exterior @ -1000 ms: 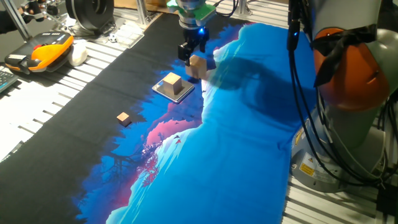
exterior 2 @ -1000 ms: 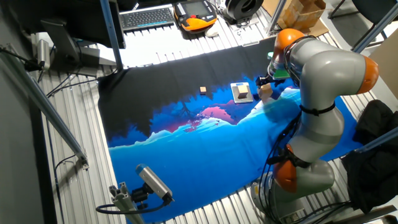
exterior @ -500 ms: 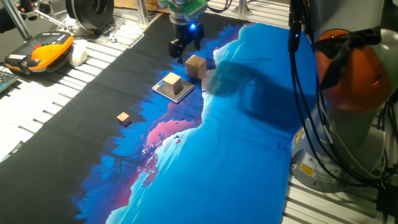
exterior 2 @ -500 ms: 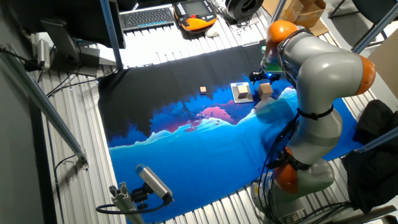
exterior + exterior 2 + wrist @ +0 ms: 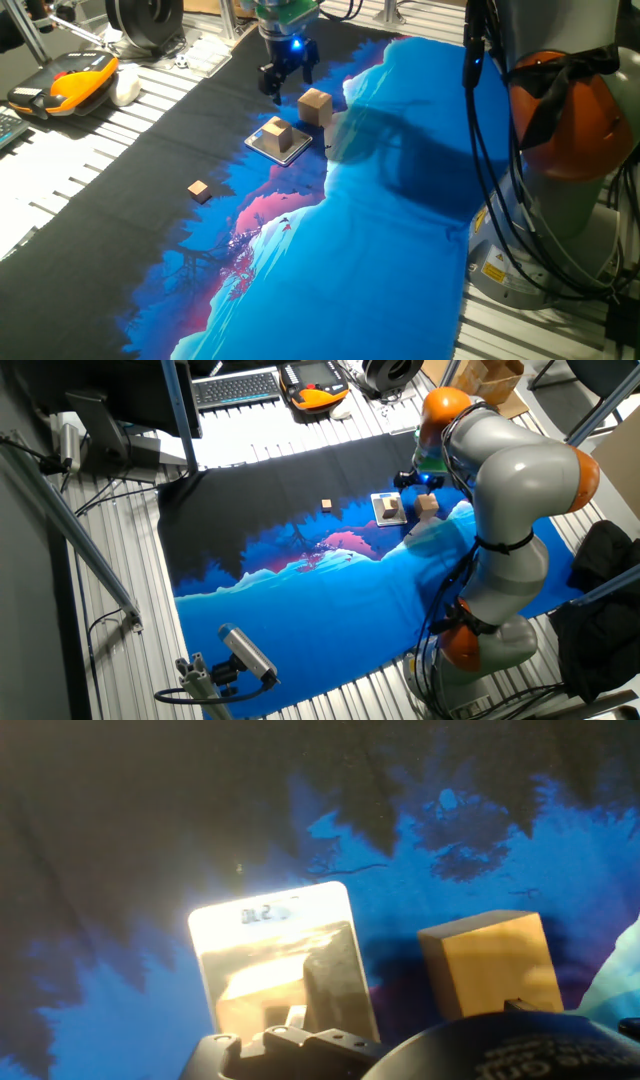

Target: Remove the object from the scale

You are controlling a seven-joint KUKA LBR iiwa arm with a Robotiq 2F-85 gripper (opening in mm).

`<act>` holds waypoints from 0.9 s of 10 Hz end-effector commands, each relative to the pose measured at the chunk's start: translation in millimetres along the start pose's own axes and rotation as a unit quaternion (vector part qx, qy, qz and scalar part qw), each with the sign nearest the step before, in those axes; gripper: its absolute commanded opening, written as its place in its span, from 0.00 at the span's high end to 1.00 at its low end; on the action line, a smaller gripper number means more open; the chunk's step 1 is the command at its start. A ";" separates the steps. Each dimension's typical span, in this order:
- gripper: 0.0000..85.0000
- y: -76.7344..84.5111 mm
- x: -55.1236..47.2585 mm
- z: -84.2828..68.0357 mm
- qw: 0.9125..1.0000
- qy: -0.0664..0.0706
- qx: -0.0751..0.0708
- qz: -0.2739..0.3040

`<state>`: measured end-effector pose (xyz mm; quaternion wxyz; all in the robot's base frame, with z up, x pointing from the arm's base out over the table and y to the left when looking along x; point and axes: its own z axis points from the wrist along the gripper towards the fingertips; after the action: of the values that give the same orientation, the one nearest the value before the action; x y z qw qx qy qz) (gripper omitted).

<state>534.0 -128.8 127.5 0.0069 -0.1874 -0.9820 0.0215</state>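
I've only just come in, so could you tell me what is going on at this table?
A robot arm's gripper hovers open and empty above the black part of the mat, just beyond the scale. The mid-sized wooden cube sits on the scale, not yet removed. A larger cube stands beside it.

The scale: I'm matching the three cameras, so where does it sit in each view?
One fixed view: scale left of centre, a cube on it.
The other fixed view: scale right of centre, upper half.
Hand view: scale lower centre, glaring under the light.
Shared landmark: the larger cube beside it.
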 end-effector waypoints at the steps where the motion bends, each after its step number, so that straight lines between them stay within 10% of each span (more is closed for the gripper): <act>1: 0.00 0.0 1.2 -2.3 1.000 0.004 -0.005 0.000; 6: 0.00 0.5 -1.2 2.3 1.000 0.001 0.000 -0.024; 7: 0.20 0.5 -1.2 2.3 0.998 -0.008 0.027 -0.057; 8: 0.40 0.5 -1.2 2.3 0.995 0.011 0.029 -0.099; 9: 1.00 0.5 -1.2 2.3 0.990 0.024 0.012 -0.140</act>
<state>535.2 -128.7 125.1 0.0383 -0.0813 -0.9956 0.0261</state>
